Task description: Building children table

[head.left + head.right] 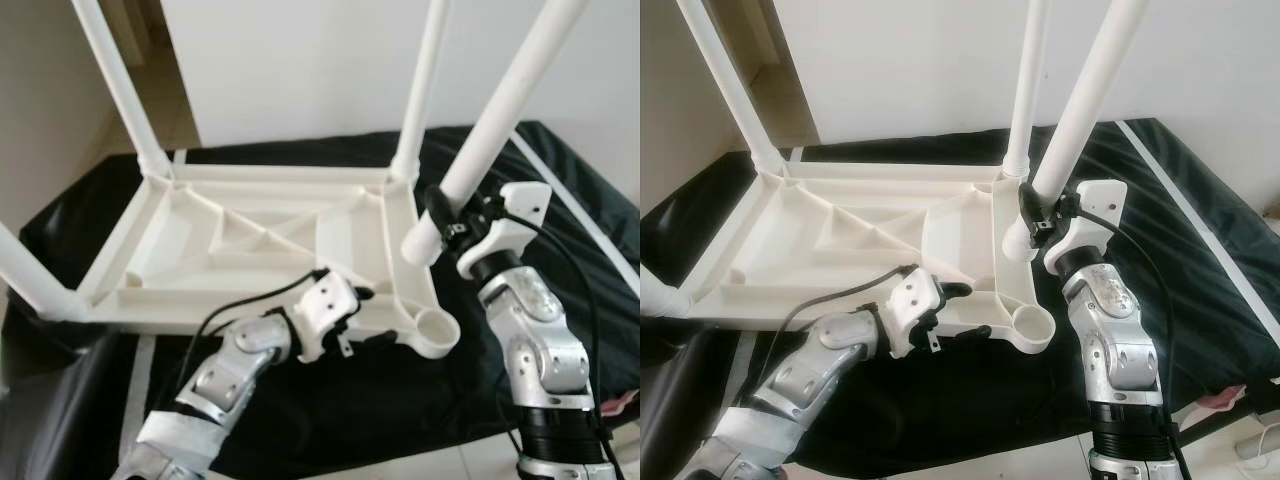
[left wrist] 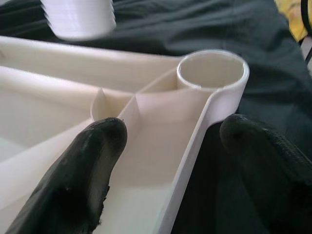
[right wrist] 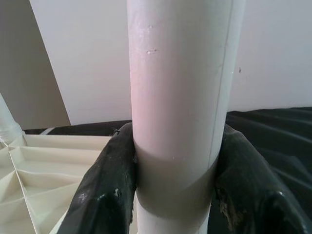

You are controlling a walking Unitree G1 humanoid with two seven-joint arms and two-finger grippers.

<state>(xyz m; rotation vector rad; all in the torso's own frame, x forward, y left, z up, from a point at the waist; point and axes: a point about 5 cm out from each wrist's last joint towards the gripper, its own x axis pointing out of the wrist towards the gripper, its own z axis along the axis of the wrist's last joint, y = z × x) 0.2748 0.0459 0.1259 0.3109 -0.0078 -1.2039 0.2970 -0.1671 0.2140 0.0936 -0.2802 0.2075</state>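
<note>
Lying upside down on a black sheet (image 1: 560, 200), the white plastic tabletop (image 1: 250, 250) is showing its ribbed underside, with three white legs already standing up from its corners. The near right corner socket (image 1: 436, 331) is sitting empty. The right gripper (image 1: 440, 215) is holding the fourth leg (image 1: 495, 125) near its lower end, its black fingers (image 3: 109, 180) pressing on both sides of the tube, and the leg is tilting up and to the right with its threaded end hanging above and just behind the empty socket. The left gripper (image 1: 965, 310) is straddling the tabletop's near rim beside that socket, fingers (image 2: 83, 170) spread, one inside the tray and one outside.
</note>
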